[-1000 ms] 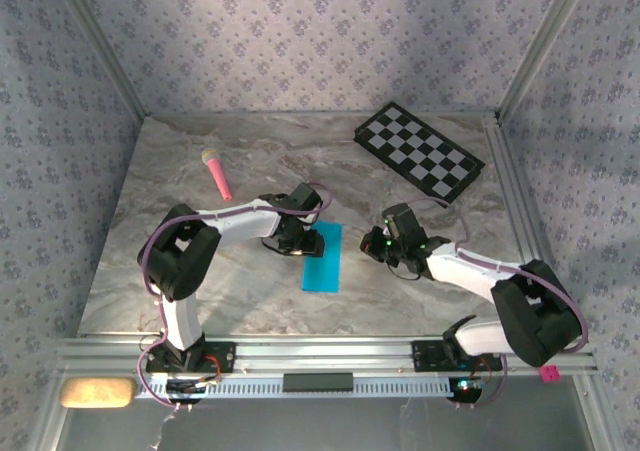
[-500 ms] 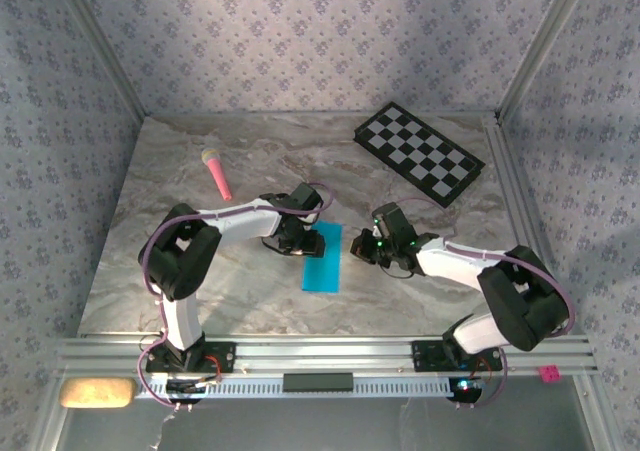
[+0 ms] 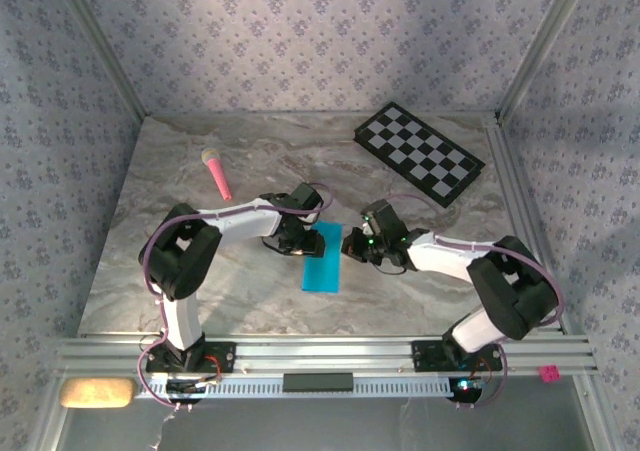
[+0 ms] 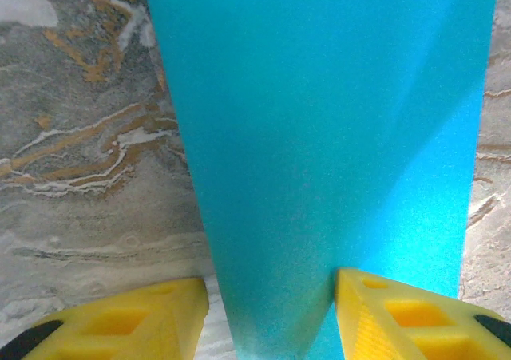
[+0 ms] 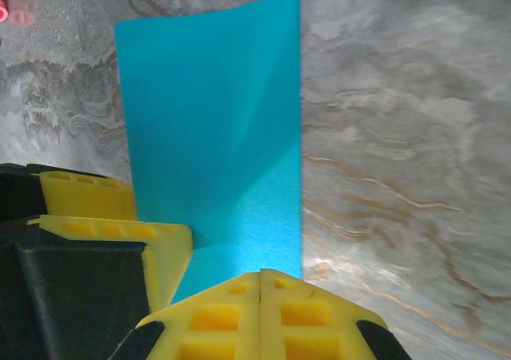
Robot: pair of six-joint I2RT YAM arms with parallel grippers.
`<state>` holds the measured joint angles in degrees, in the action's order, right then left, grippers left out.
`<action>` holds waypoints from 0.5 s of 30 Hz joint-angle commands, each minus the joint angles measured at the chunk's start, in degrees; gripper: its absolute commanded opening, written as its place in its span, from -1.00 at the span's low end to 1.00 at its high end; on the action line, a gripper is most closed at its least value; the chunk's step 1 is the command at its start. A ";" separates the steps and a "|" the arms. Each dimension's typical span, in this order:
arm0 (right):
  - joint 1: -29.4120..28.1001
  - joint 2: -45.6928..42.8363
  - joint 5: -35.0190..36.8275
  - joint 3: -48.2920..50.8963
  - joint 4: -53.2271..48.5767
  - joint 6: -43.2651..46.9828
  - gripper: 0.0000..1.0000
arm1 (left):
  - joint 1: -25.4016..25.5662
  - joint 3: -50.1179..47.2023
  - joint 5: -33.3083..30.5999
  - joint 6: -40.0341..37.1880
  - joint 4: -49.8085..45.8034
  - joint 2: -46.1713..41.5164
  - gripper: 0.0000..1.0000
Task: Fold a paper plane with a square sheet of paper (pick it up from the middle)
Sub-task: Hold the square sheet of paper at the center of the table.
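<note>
The square sheet of paper [image 3: 322, 261] is bright cyan and lies mid-table as a long narrow strip. It lies flat, with a slanting shadow across it. My left gripper [image 3: 298, 241] sits at the strip's left edge. In the left wrist view the left edge of the paper [image 4: 319, 136] lies between the yellow fingers of this gripper [image 4: 271, 296]. The paper reaches under the right finger and is clear of the left one, so the jaws are open. My right gripper [image 3: 350, 248] is shut, and its joined fingertips [image 5: 260, 276] rest at the edge of the paper [image 5: 215, 120].
A black-and-white checkered board [image 3: 420, 153] lies at the back right. A pink stick [image 3: 217, 174] lies at the back left. The left gripper's yellow finger [image 5: 120, 216] shows close beside my right fingertips. An aluminium rail [image 3: 320, 351] runs along the near edge.
My right gripper has moved left across the table, up to the paper's right edge. The left gripper and the paper have stayed in place.
</note>
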<state>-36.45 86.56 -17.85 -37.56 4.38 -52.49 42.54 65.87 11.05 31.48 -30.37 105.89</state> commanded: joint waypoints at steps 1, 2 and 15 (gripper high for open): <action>-1.22 2.19 -0.61 -2.43 0.96 0.75 -1.00 | 0.12 -0.13 -3.93 -1.43 3.21 3.72 -0.01; -1.54 2.92 -0.62 -2.80 1.18 0.60 -1.00 | 0.10 -0.14 -3.99 -1.43 3.14 3.71 -0.01; -3.63 8.67 -1.40 -5.81 2.61 -0.10 -1.00 | 0.08 -0.57 -3.88 -1.35 3.48 3.87 0.00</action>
<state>-39.44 94.08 -18.26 -41.74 6.50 -52.53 42.54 65.87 11.05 31.48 -30.44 105.93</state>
